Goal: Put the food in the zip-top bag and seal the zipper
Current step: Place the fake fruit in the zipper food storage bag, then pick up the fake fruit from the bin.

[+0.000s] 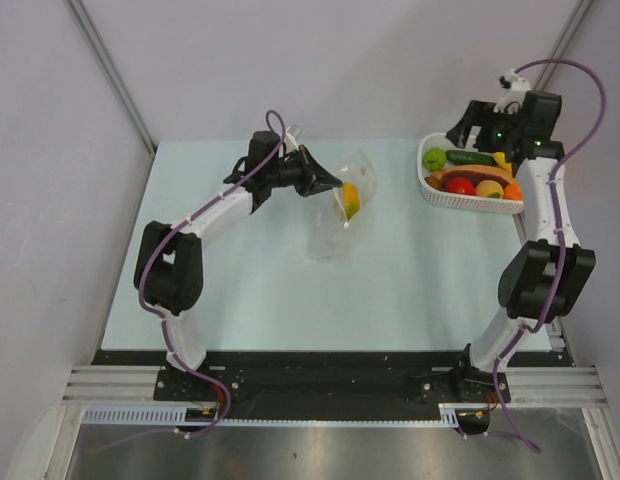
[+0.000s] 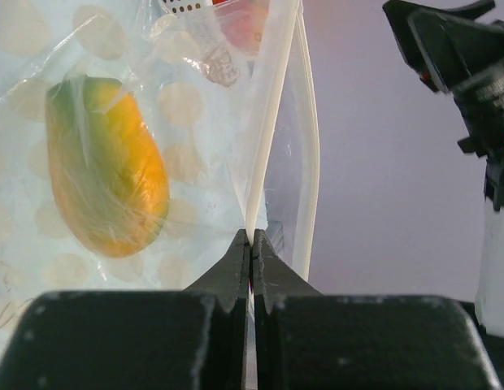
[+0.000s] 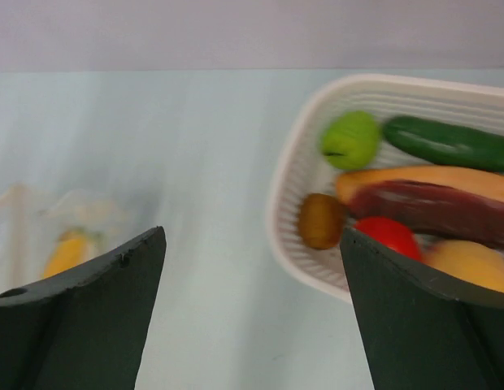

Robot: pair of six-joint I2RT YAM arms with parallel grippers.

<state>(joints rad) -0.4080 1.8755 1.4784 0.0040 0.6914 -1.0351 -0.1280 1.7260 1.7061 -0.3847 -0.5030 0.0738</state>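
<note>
Right wrist view: basket (image 3: 286,188) ran off the right edge, zip-top bag (image 3: 81,213) was just blur. Left wrist view: bag's top was cropped, red item (image 2: 242,20) behind it unidentifiable.

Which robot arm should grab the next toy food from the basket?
Right. The right hand is open by the basket of food; the left hand is shut on the zip-top bag, holding it.

Left arm (image 1: 220,210) and right arm (image 1: 538,200), at the left and right of the frame: white tubular links joined by bulky black housings. A purple cable (image 1: 575,64) trails along each. Small green lights (image 1: 498,133) mark the right wrist. Gripper fingers (image 3: 423,317): matte black wedges.
</note>
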